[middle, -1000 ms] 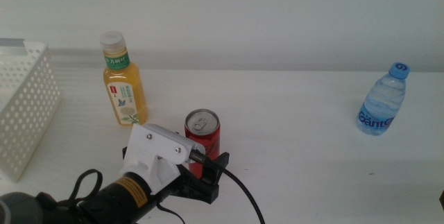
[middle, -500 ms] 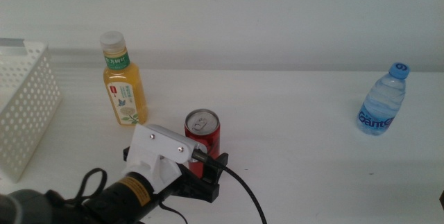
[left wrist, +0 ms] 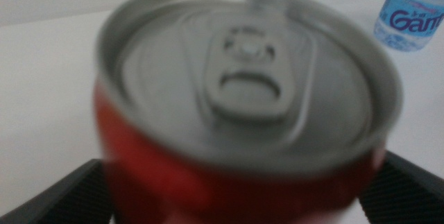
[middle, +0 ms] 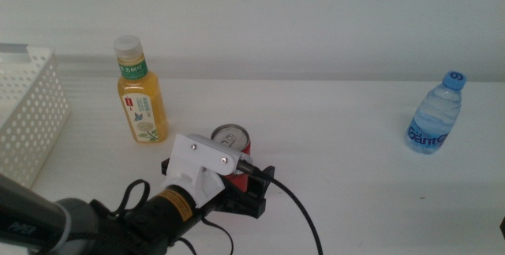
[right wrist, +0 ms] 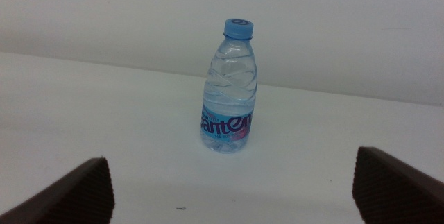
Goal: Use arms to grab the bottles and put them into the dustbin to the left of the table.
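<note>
The slim red can [middle: 230,138] stands on the white table [middle: 347,176] near the middle front. My left gripper [middle: 233,170] is open, with one dark jaw on each side of the can. In the left wrist view the can [left wrist: 243,99] fills the picture, blurred, between the jaws of the left gripper [left wrist: 236,200]. The amber tea bottle [middle: 140,101] stands behind and to the left. The clear water bottle [middle: 435,114] stands at the far right. My right gripper [right wrist: 232,189] is open and empty, facing the water bottle [right wrist: 229,89] from a distance. The dustbin [middle: 28,129] stands at the left edge.
A plain white wall runs behind the table. The left arm's black cable [middle: 296,211] trails toward the front edge. The water bottle also shows in the left wrist view [left wrist: 413,9], far beyond the can.
My left gripper has moved forward and to the right, so its jaws now reach further around the red can and its white housing hides more of it. The bottles have not moved.
</note>
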`<action>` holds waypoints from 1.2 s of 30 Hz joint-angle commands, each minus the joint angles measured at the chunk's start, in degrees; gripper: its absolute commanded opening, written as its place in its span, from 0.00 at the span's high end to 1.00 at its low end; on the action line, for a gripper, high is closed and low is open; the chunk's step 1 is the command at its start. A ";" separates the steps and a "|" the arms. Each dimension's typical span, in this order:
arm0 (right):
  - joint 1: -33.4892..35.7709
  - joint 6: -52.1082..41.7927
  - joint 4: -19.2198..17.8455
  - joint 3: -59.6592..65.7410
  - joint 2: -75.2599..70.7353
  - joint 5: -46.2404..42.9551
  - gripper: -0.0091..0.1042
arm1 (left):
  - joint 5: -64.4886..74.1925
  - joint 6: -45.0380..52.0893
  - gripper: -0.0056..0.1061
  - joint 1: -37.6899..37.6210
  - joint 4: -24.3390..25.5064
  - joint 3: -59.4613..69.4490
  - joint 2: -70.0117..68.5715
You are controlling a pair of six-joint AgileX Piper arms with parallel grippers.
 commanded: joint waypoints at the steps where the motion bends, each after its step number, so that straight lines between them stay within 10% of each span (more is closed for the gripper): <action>1: -0.18 -0.54 -0.18 2.43 -2.27 -0.68 0.11 | -0.49 -0.80 0.11 0.28 0.11 -1.19 0.78; 27: -0.18 -0.54 -0.18 2.43 -2.27 -0.68 0.11 | 0.51 -0.06 0.12 0.28 -0.18 -5.01 5.59; 36: -0.18 -0.54 -0.18 2.43 -2.27 -0.68 0.11 | -0.51 2.07 0.38 0.28 -1.01 -5.01 5.63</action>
